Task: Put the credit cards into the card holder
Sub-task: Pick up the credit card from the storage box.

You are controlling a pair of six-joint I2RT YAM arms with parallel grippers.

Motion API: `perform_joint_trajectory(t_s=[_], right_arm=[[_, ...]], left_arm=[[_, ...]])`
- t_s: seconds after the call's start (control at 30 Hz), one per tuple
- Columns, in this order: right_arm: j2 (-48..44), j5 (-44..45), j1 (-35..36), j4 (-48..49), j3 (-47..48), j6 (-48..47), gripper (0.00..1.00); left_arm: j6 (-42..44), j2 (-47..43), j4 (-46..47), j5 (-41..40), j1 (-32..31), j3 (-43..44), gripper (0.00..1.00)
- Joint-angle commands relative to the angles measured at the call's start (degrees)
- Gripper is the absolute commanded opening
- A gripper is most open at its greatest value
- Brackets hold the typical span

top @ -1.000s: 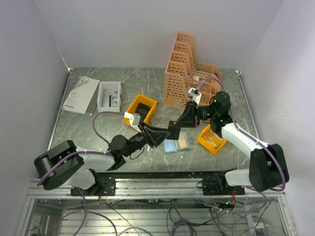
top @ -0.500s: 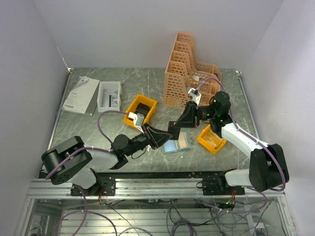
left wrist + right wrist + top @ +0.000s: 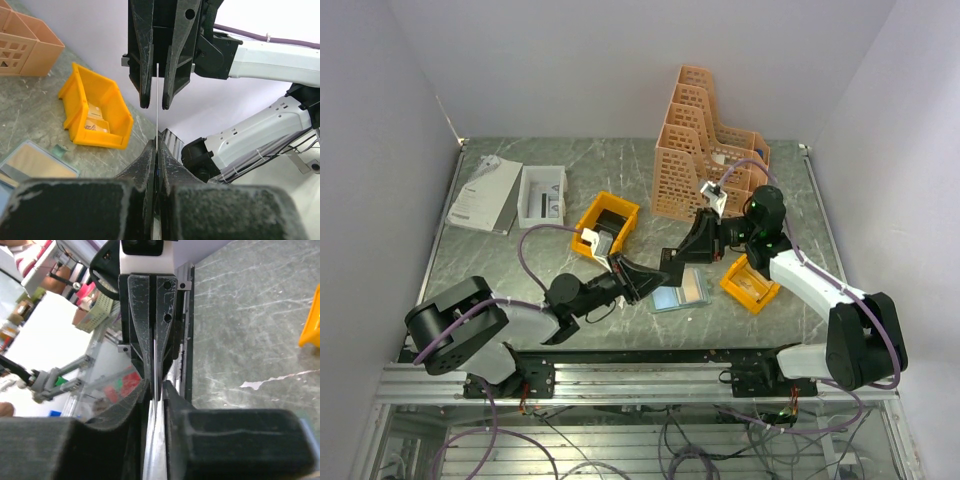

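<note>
The grey-green marbled table (image 3: 620,170) carries a white booklet (image 3: 483,195) and a white box (image 3: 542,195) at ten o'clock, an orange file rack (image 3: 700,150) at one, a yellow bin (image 3: 607,225) near centre, a second yellow bin (image 3: 750,283) at four, and, just beside it at five, what looks like the opened card holder (image 3: 680,292).

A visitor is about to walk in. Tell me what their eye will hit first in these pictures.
At the centre, the left pincer and the right pincer meet tip to tip, with one credit card standing edge-on between them, close to the open card holder. At the back, the tall orange file rack towers over everything else.
</note>
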Motion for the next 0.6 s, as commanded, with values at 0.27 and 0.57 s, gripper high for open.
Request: perform_joint_trajectory(t_s=[0.27, 0.57], right_arm=[[-4.8, 31.3, -2.0, -59.1, 15.2, -71.1, 0.77], [-1.5, 42.1, -1.6, -57.8, 7.2, -84.4, 0.66]], left_arm=[[-9.7, -1.5, 11.2, -6.0, -0.2, -10.4, 0.07], [-19.1, -9.0, -9.2, -13.6, -4.3, -12.0, 0.07]])
